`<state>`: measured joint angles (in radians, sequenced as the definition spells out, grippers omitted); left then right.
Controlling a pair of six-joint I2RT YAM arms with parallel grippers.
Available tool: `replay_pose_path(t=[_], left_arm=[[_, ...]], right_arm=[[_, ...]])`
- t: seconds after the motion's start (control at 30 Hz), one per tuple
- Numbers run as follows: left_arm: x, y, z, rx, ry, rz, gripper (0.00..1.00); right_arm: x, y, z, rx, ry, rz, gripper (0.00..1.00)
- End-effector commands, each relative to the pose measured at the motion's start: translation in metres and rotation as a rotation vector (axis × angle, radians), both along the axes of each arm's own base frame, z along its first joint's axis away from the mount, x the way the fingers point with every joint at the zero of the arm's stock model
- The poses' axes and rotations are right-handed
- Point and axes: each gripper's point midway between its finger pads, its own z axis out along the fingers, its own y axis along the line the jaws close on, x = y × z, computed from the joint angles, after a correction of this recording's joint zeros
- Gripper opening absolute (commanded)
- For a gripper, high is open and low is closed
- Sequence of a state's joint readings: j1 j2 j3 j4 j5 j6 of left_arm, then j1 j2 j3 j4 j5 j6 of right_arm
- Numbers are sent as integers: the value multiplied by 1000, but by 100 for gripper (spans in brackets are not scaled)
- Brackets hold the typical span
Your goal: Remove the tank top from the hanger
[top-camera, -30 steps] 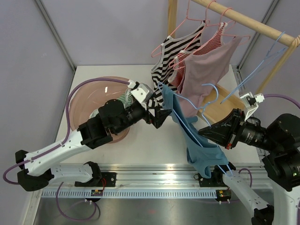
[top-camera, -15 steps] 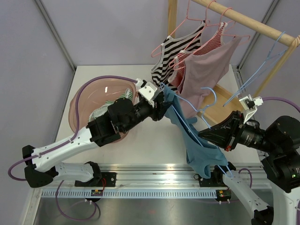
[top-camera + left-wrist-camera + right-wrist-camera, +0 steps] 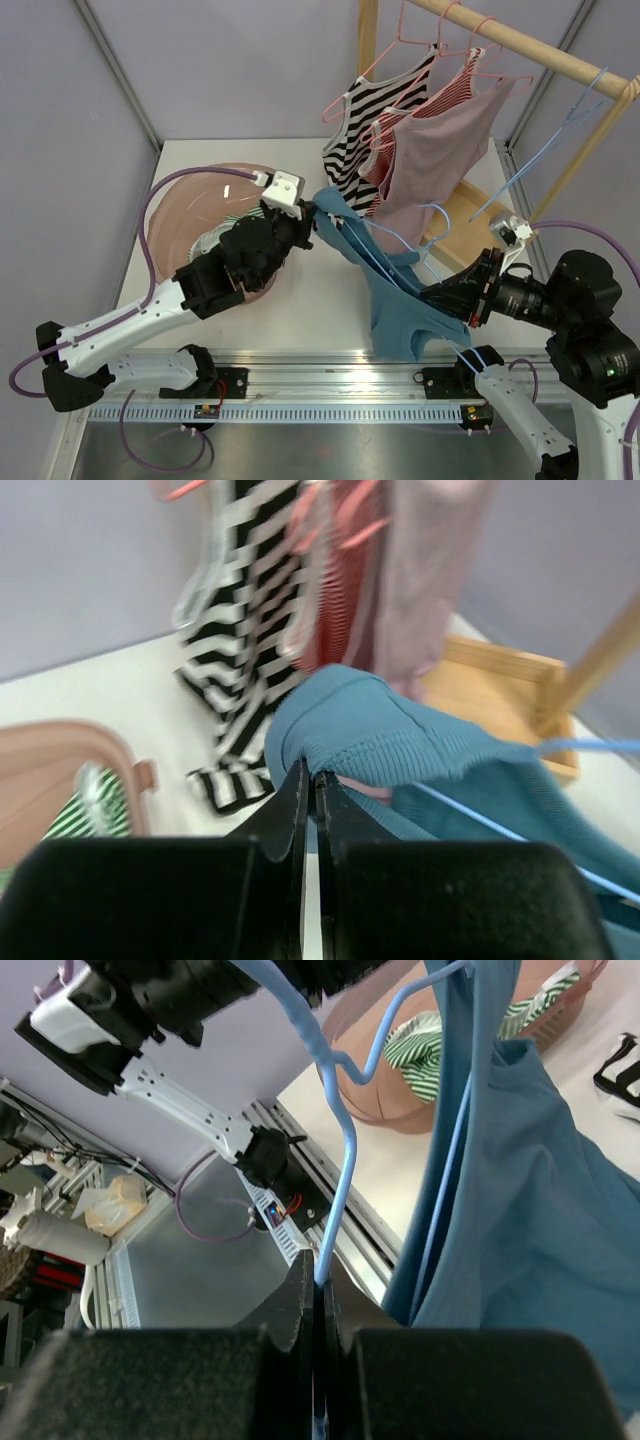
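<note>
Left gripper (image 3: pixel 312 782) has pulled back left toward the pink basin (image 3: pixel 172 222), dragging the blue tank top (image 3: pixel 395 305) by its strap, jaws pinching the fabric. Right gripper (image 3: pixel 318 1282) jaws are clamped on the blue hanger (image 3: pixel 350 1160) wire. Top is stretched between both arms.
</note>
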<state>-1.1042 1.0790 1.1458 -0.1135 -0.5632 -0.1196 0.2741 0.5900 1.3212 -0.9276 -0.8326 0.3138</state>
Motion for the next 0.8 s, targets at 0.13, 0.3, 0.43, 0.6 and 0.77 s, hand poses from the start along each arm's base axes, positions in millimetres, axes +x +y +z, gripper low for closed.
replay_pose_path(t=[0.13,0.3,0.43,0.6,0.77], left_arm=[[34,77,6,-196,99,279,0],[30,64,0,-174,172,194,0],[8,28,5,-210,188,-46,0],[-29,-11,-1,-172,254,-326,0],[-80,-42,-18,-120,246,-561,0]], right_arm=[[-27,6,-2,25,-128,150,0],[-41,8,2,71,-226,213,0],[-32,9,20,163,-356,164,0],[-7,8,33,296,-460,64,0],[48,-15,79,549,-529,-215,0]])
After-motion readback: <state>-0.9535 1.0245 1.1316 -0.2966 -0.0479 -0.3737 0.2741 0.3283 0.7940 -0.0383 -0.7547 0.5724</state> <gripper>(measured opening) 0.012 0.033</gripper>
